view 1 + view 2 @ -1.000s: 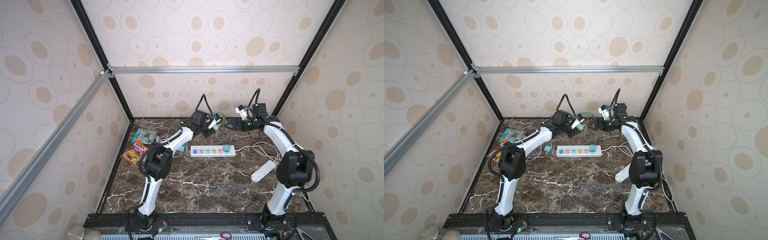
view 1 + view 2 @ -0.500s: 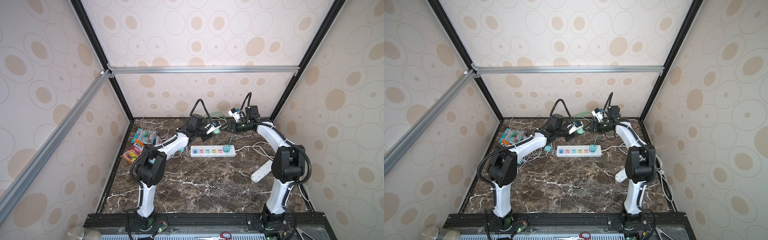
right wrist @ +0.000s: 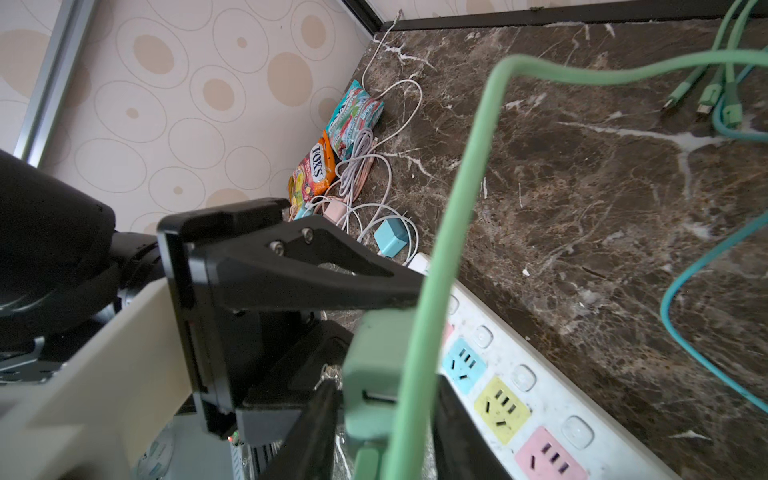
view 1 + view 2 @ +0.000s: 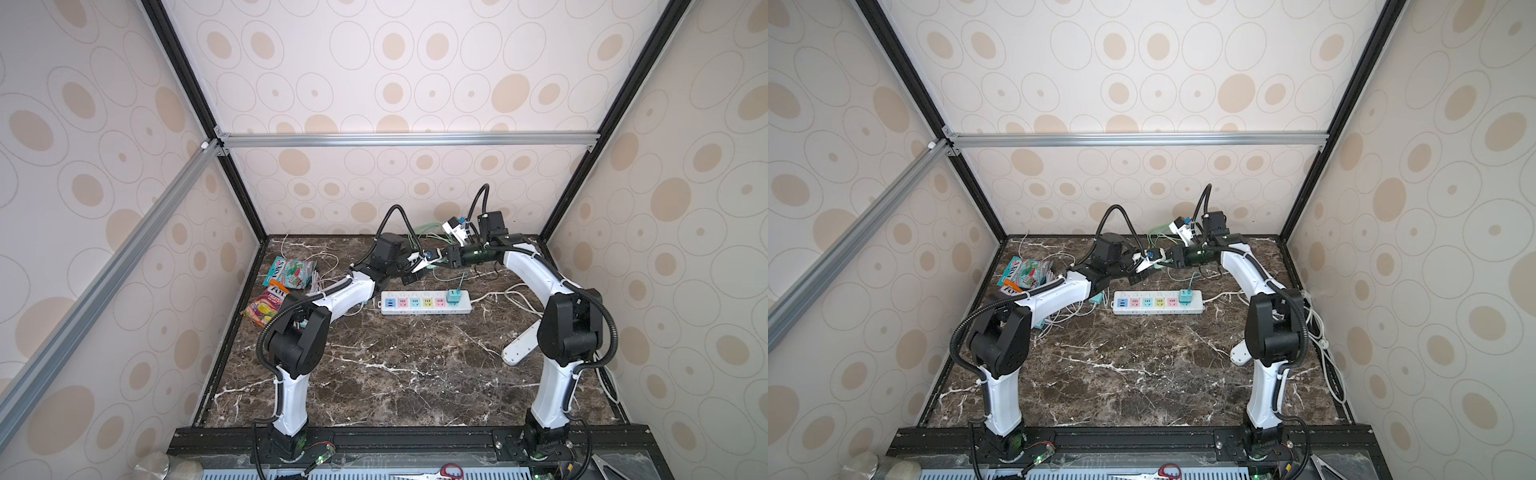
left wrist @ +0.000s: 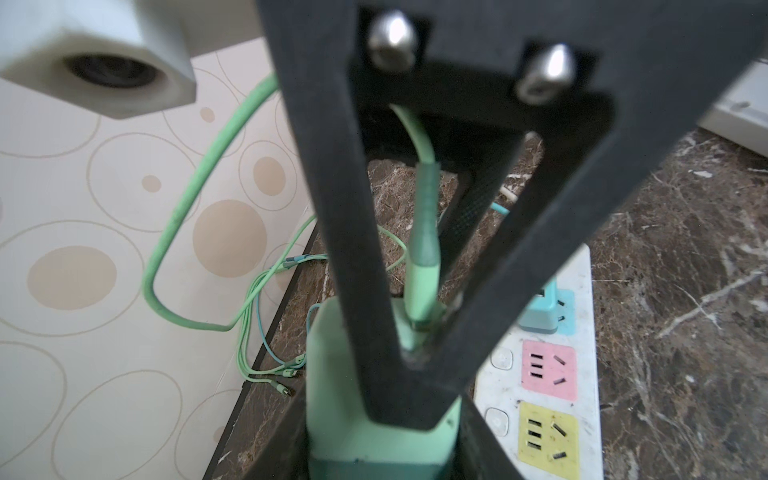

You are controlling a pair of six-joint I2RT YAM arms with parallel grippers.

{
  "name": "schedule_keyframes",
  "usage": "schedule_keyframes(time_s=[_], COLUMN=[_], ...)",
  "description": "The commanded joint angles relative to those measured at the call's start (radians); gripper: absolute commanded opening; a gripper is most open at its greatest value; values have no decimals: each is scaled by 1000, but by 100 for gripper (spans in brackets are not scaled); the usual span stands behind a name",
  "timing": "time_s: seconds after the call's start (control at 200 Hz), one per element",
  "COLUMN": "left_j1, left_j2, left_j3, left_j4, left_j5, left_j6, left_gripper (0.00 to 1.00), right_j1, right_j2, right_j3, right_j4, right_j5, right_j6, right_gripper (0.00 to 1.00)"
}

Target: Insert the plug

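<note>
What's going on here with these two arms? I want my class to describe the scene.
Both arms meet toward the back of the table, near the white power strip. The left gripper is shut on a mint-green charger with a green cable plugged into it. The right gripper straddles the same charger; whether it grips yet is unclear. The charger is not yet in the strip, where a blue adapter already sits in the end socket.

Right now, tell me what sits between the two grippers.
The green adapter, held in the left gripper, with the right gripper's fingers around it too. Both wrist views show it.
</note>
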Motion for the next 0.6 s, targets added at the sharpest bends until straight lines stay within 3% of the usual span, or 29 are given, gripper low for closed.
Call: schedule_keyframes(time_s=[0.0, 0.29, 0.36, 0.595], left_j1=[-5, -4, -4, 2], left_j2=[-38, -45, -48, -80], left_j3=[15, -1, -7, -68], left_j4=[47, 66, 67, 135], left_j5=[-2, -2, -28, -144], left_j6=[41, 5, -10, -125], left_gripper=[0, 0, 0, 44], right_j1=[5, 11, 11, 11], right_j2=[21, 20, 22, 31], right_j3=[36, 47, 49, 80], right_j4=[-6, -40, -40, -83], right_j5=[-3, 50, 61, 93], right_j6=[-23, -71, -87, -207], right_gripper=[30, 10, 0, 0])
